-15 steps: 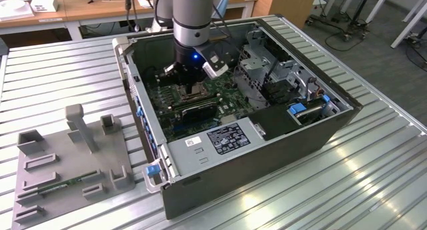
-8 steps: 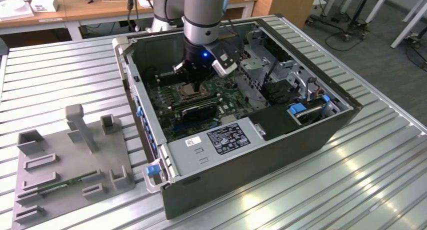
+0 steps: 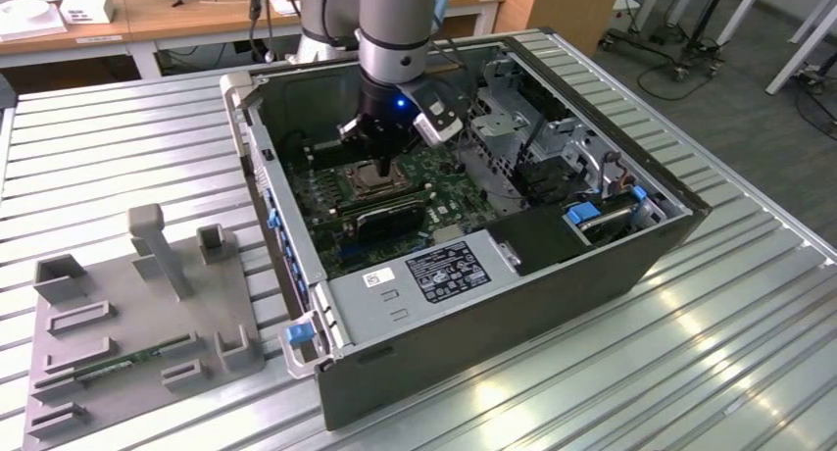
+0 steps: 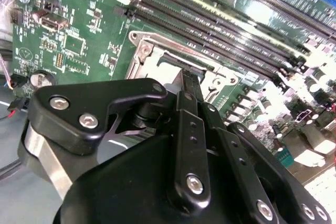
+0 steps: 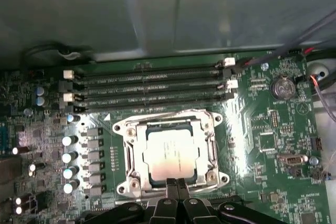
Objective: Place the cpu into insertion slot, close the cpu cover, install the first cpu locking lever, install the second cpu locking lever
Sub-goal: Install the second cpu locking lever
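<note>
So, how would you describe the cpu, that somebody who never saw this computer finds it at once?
Look into the open black computer case at its green motherboard. Below the four long black memory slots sits a square silvery metal socket frame. The cpu is the flat pale beige square inside it, the one smooth plain surface among small components.

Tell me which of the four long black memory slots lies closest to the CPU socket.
The memory slot right beside the insertion slot, whose metal rim runs along it. The other three memory slots lie farther off, toward the case wall.
</note>
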Available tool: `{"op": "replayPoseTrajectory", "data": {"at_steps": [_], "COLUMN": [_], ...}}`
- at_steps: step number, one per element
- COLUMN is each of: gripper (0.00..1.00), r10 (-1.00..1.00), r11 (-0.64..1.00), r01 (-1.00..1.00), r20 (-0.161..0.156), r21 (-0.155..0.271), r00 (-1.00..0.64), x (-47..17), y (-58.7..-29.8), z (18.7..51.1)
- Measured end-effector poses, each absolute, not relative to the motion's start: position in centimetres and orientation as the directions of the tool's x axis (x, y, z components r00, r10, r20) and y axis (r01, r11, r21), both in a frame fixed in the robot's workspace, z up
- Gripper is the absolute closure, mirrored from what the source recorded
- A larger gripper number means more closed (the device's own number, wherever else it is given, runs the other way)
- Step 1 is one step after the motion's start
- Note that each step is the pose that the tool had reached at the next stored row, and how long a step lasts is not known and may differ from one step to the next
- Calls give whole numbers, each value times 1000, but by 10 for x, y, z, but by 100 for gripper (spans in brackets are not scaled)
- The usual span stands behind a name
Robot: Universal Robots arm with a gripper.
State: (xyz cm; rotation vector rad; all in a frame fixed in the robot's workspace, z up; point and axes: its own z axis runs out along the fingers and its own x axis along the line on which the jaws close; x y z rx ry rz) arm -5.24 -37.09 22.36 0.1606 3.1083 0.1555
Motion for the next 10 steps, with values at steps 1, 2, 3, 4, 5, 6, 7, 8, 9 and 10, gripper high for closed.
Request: {"op": "replayPoseTrajectory", "data": {"at_steps": [1, 2, 3, 4, 5, 6, 7, 8, 9, 10], "gripper": [89, 89, 89, 89, 89, 89, 89, 89, 89, 89], "r10": [104, 104, 104, 104, 104, 104, 104, 104, 103, 103], "r11": [990, 990, 990, 990, 990, 990, 990, 990, 990, 990], "r01": [101, 101, 101, 101, 101, 101, 101, 101, 101, 101], "r20": [-20, -20, -20, -20, -20, -20, -20, -20, -20, -20], "r21": [101, 101, 101, 101, 101, 101, 101, 101, 101, 101], "r00": [-994, -994, -994, -994, -994, -994, -994, -994, -994, -994], "x": [-52, -52, -52, -52, -52, -52, -52, -52, -52, -52], "y": [-369, -368, -366, -364, -363, -361, -360, -359, -359, -359], "z": [224, 224, 224, 224, 224, 224, 224, 224, 224, 224]}}
